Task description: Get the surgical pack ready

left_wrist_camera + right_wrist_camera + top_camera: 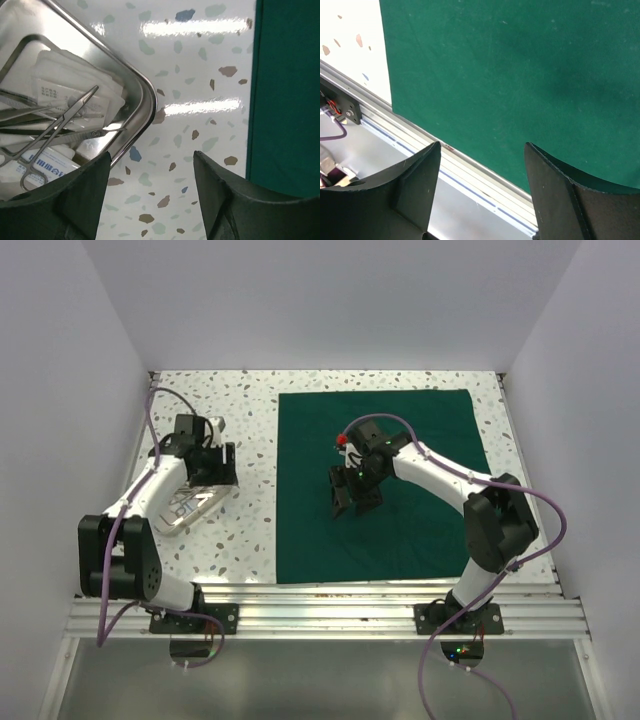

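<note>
Nearest us, the aluminium rail (320, 612) carries both arm bases along the table's near edge. Just beyond it we see the surgical pack (310, 520), a dark green drape spread flat on the right half of the speckled table (250, 530). Our right gripper (355, 502) hangs over its middle, jaws apart, grasping nothing. To the left, apart from the drape, our left gripper (213, 468) hangs at the far end of the steel tray (131, 75), likewise released and empty. Inside the tray lie scissor-handled instruments (60, 125) on white packets (75, 85).
</note>
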Motion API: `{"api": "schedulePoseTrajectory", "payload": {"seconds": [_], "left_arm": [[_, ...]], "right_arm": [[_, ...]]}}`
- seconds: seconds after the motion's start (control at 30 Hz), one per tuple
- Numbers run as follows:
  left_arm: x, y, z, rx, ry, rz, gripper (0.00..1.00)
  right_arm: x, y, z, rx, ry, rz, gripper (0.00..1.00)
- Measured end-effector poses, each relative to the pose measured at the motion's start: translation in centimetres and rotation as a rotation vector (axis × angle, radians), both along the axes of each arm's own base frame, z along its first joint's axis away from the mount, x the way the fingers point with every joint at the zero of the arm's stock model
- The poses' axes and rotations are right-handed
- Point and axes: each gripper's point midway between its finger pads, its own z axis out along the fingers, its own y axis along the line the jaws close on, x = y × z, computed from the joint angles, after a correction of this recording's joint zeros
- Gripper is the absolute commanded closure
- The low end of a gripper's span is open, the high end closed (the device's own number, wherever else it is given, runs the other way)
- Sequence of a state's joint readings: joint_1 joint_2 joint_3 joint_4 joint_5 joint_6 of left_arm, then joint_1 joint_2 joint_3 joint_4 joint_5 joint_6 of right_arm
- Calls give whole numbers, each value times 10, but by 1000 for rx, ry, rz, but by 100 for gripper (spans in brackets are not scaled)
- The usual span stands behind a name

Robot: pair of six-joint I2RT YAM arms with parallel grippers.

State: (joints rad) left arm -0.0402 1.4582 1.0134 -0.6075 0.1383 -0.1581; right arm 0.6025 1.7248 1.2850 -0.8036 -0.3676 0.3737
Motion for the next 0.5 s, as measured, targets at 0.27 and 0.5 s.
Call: {"api": "schedulePoseTrajectory", "payload": {"seconds": [0.27, 0.5], "left_arm": [[-23, 14, -29, 114, 60, -61, 33], [-24, 22, -48, 173, 101, -70, 55]], "right_arm": [[-7, -4, -10, 4, 25, -2, 29], [-9, -14, -14, -3, 34, -22, 28]]}}
